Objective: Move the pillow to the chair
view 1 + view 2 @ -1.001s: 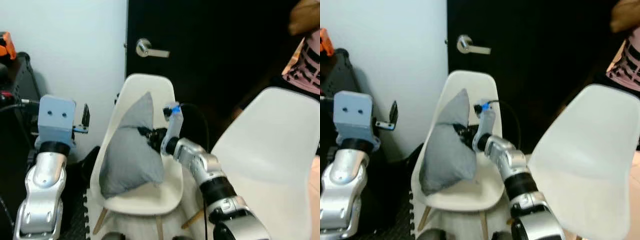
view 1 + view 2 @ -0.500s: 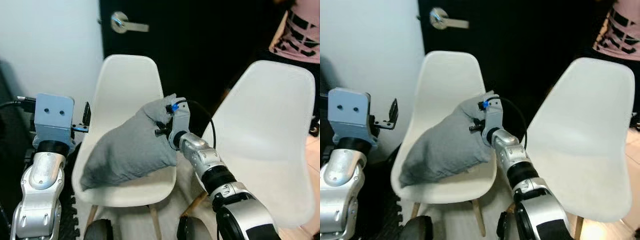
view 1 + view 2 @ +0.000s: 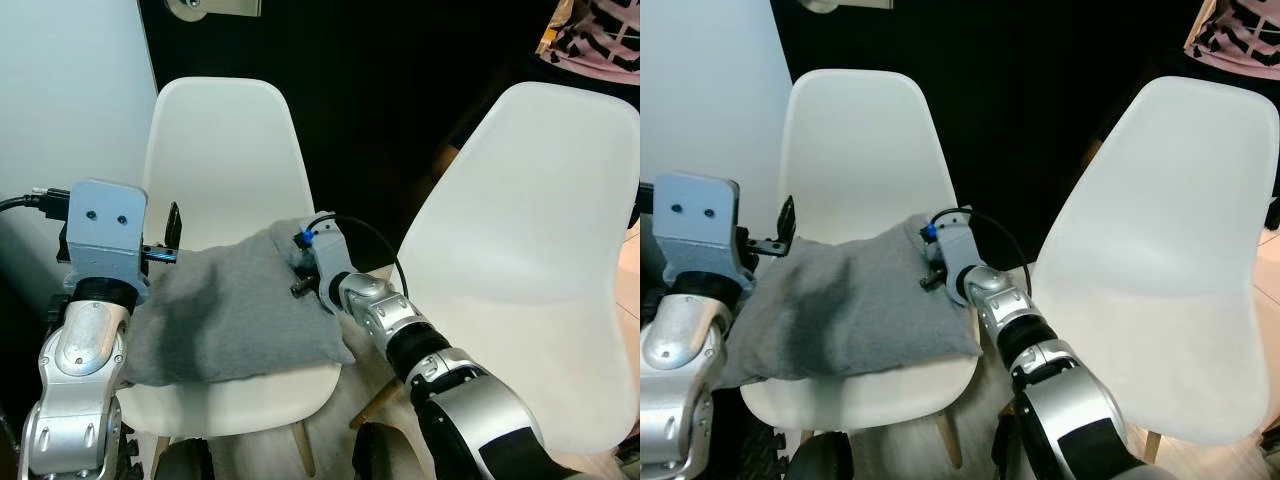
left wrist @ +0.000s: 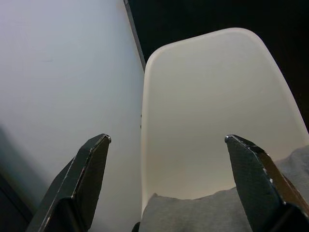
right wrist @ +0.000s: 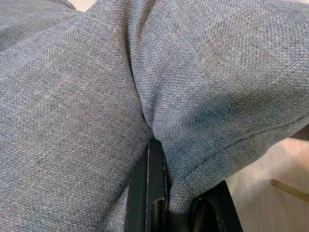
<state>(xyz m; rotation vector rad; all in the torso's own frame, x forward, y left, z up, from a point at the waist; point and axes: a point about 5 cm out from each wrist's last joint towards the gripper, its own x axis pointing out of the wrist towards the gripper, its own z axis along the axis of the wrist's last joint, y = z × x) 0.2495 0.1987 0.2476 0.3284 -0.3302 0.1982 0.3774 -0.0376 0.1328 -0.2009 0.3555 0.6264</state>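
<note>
The right claw (image 5: 153, 193) fingertips seem buried in pillow (image 3: 230, 315) folds; a person (image 3: 590, 35) is cropped above.

Right gripper (image 5: 159, 193) jaws clamped; left gripper (image 4: 166, 179) spread.

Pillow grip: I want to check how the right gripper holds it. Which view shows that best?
The right wrist view: the right gripper pinches a fold of the grey pillow up close. Both eye views show the pillow flat on the left chair, gripper at its edge. The left wrist view catches a pillow corner.
</note>
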